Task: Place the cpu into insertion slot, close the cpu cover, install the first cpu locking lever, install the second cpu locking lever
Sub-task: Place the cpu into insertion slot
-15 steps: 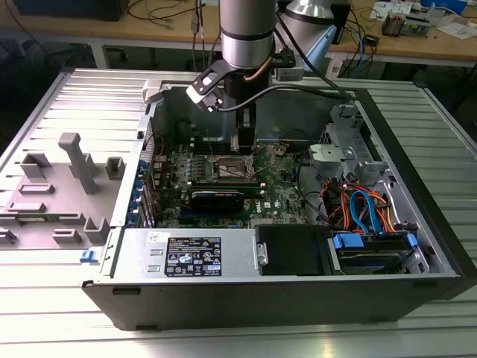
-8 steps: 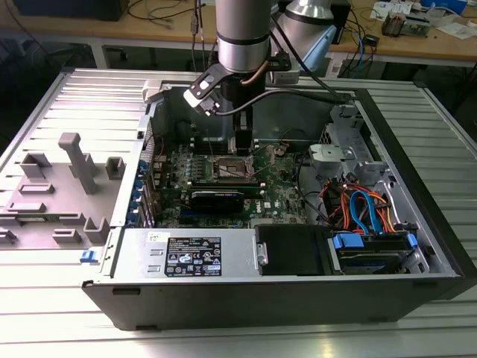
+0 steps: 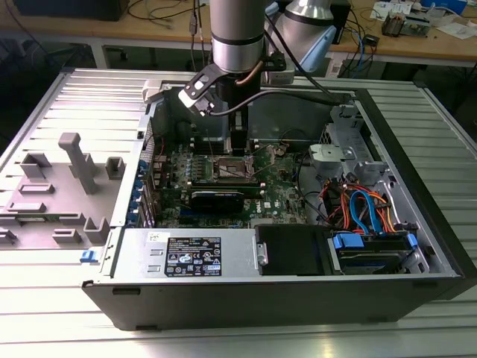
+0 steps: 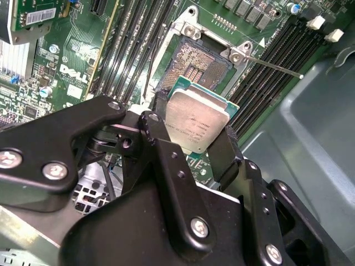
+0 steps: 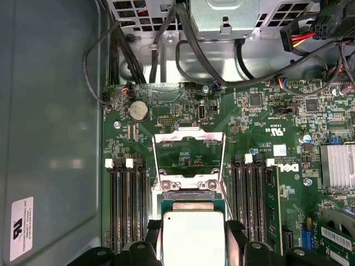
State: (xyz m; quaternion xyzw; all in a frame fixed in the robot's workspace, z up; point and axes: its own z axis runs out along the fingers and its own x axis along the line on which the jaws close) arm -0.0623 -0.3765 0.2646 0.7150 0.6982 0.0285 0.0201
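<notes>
My gripper (image 4: 195, 123) is shut on the cpu (image 4: 197, 118), a small square chip with a dull silver top and green edge, pinched by two opposite sides between black fingers (image 4: 160, 116). It hangs just above the insertion slot (image 4: 195, 65), whose bare contact field still shows beyond the chip. In the first wrist view the cpu (image 5: 192, 237) sits between the fingers (image 5: 235, 239), and the cpu cover (image 5: 188, 158) is swung open beyond the socket. A thin locking lever (image 4: 273, 66) sticks out to one side. In the exterior view the gripper (image 3: 237, 148) is down inside the case over the insertion slot (image 3: 237, 170).
Black memory slots (image 5: 126, 205) flank the socket on both sides. A heatsink (image 5: 337, 165) and cable bundles (image 5: 166, 33) lie nearby. The case walls (image 3: 417, 186), drive bay with blue and orange cables (image 3: 365, 212) and power supply (image 3: 194, 253) hem in the motherboard (image 3: 276, 195).
</notes>
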